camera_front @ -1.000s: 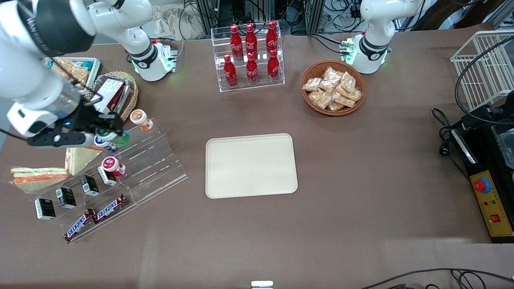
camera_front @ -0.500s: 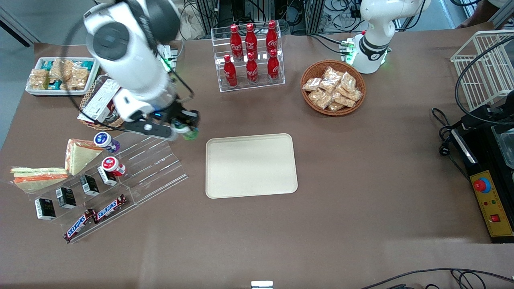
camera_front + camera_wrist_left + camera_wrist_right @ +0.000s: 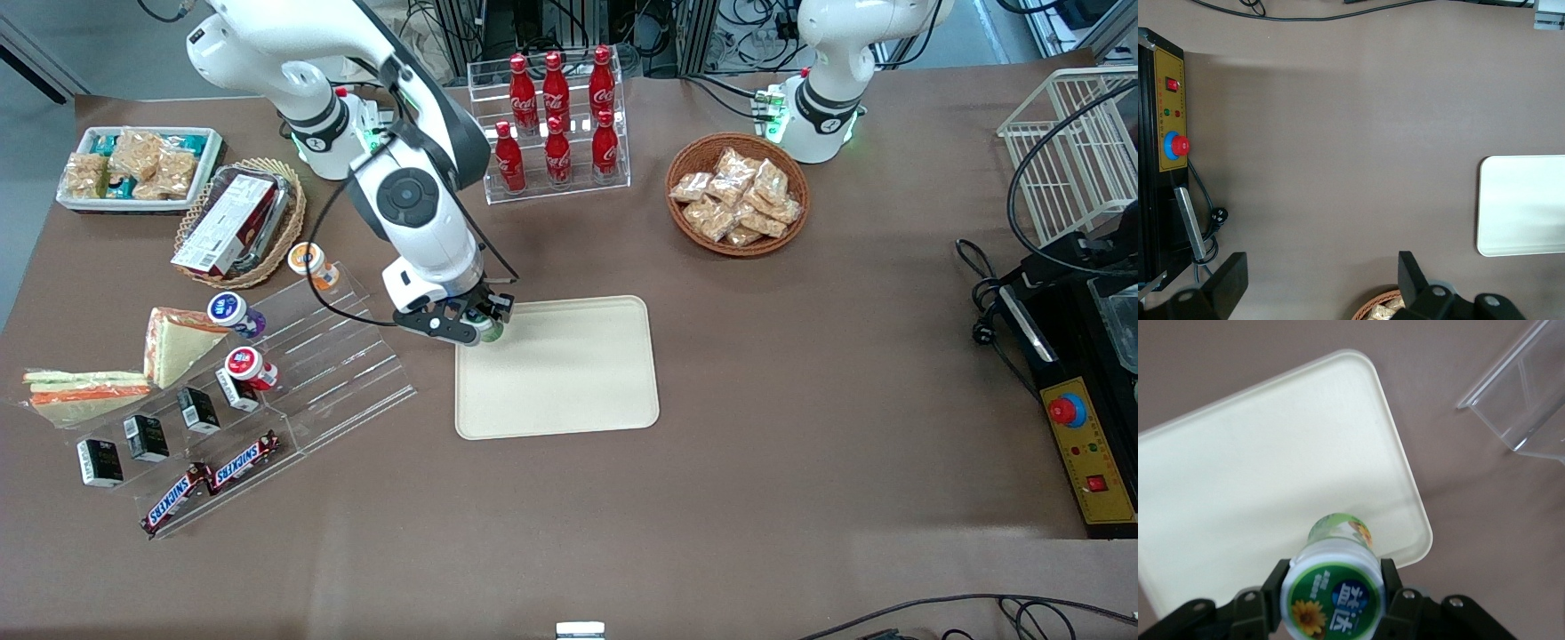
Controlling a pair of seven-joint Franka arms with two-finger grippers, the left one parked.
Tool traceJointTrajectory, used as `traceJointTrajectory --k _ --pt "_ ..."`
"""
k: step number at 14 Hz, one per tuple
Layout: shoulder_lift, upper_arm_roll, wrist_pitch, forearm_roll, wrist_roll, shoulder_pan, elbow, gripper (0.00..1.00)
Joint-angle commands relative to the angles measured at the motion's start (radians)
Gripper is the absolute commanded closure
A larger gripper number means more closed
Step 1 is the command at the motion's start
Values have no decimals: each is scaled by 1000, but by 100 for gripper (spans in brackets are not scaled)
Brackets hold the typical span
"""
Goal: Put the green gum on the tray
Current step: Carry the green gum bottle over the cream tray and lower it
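While clamped on the green gum (image 3: 488,326) (image 3: 1336,581) by its white lid, hovers over the tray (image 3: 569,382) (image 3: 1258,473) (image 3: 1525,207) corner nearest the clear stepped rack (image 3: 329,356) (image 3: 1525,393): the hand (image 3: 484,322) (image 3: 1333,600). Holds the bottle above the cream surface, not resting on it. Stands farther from the front camera: cola rack (image 3: 556,124).

The green gum (image 3: 1335,587) — white lid, green body — sits clamped in the pincer (image 3: 481,322). It hangs above the corner of the tray (image 3: 569,373) — cream, flat, bare.
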Motion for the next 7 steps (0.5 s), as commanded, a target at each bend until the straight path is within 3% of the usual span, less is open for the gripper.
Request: traceJointTrajectory --k 1,7 --pt "18 -13 163 15 28 25 -112 83" --pt "42 -13 276 14 29 26 -186 83"
